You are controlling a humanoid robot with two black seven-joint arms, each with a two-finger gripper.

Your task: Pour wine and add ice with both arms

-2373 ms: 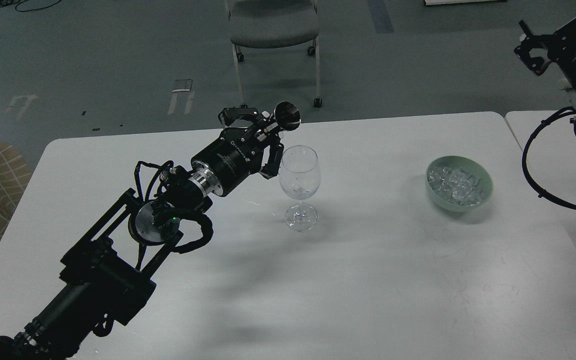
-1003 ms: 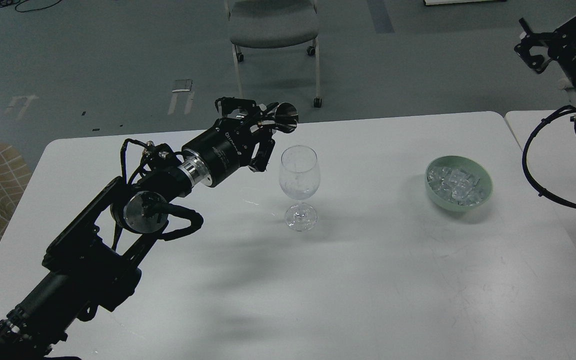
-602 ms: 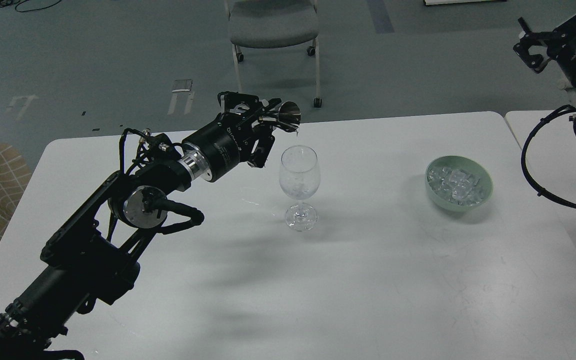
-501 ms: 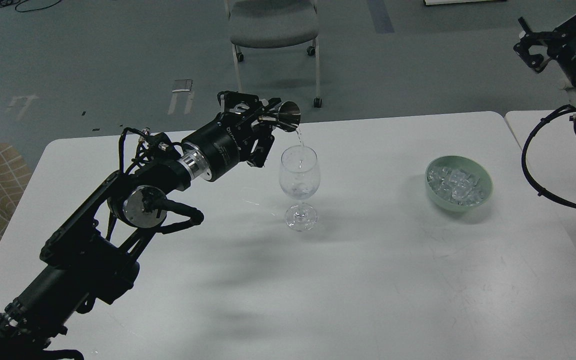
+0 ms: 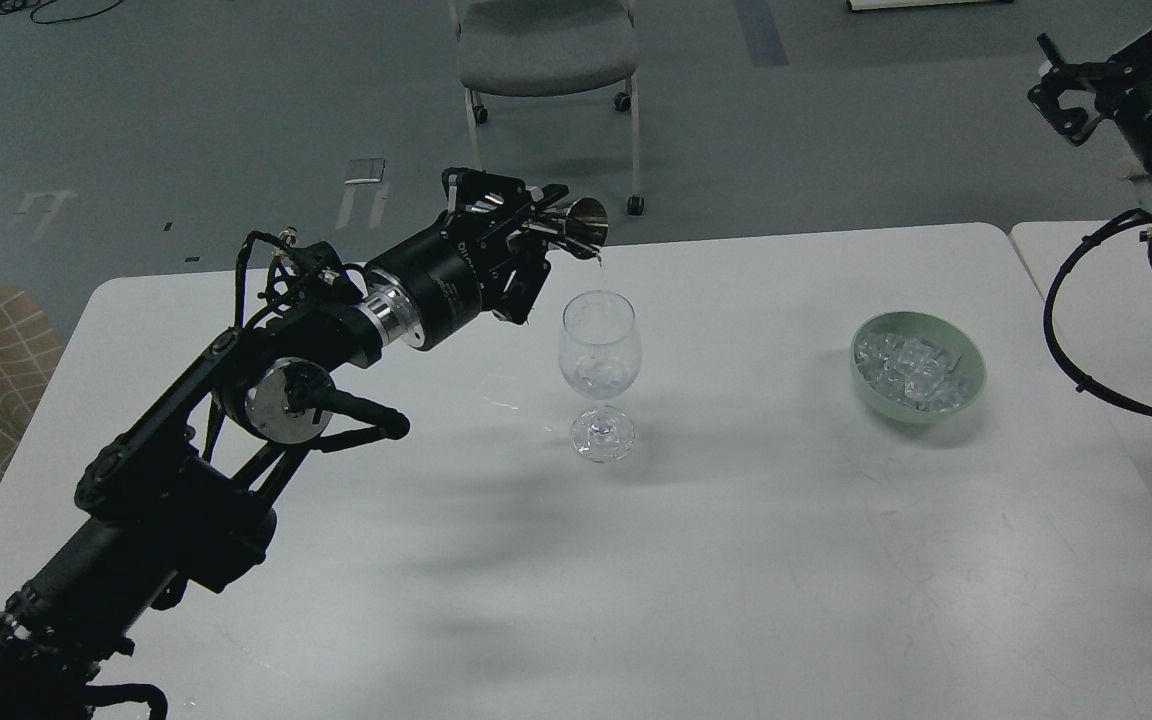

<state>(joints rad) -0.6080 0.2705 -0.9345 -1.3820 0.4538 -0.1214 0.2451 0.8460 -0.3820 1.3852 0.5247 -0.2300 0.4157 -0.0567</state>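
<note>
The left gripper (image 5: 526, 215) pinches a tipped metal cup (image 5: 581, 224) above the wine glass (image 5: 599, 372) — its white wrist lettering is unreadable. The right gripper (image 5: 1061, 95) — it is open and empty.

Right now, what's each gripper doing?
Left gripper: shut on the metal cup, tipped over the glass.
Right gripper: holding nothing; open.
</note>
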